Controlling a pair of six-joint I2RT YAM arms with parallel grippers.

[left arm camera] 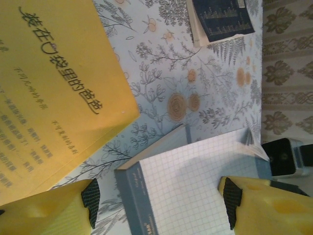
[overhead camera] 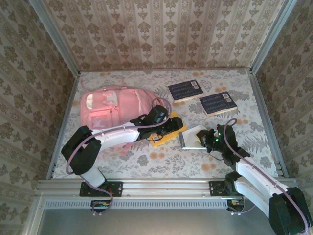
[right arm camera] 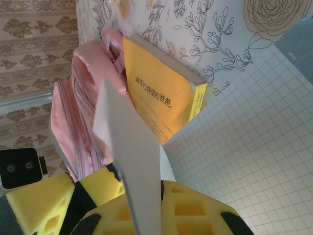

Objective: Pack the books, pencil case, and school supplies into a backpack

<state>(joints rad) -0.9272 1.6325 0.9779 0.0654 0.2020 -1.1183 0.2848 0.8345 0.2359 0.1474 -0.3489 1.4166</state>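
Note:
The pink backpack (overhead camera: 111, 108) lies at the back left. Against its right side rests the orange-yellow book (overhead camera: 165, 137) (left arm camera: 54, 98) (right arm camera: 156, 98). My left gripper (overhead camera: 172, 128) (left arm camera: 161, 205) hovers open over the gap between that book and a grey-spined grid notepad (overhead camera: 191, 138) (left arm camera: 195, 186), holding nothing. My right gripper (overhead camera: 203, 139) (right arm camera: 161, 183) is shut on the notepad's pale top sheet (right arm camera: 129, 156), lifted off the grid page (right arm camera: 254, 137). Two navy books (overhead camera: 185, 90) (overhead camera: 218, 103) lie at the back right. The pencil case and the dark teal item are out of view.
Patterned walls close in the table (overhead camera: 161, 161) at the back and both sides. A metal rail (overhead camera: 161, 185) runs along the near edge. The backpack's straps (right arm camera: 110, 49) bunch up beside the yellow book.

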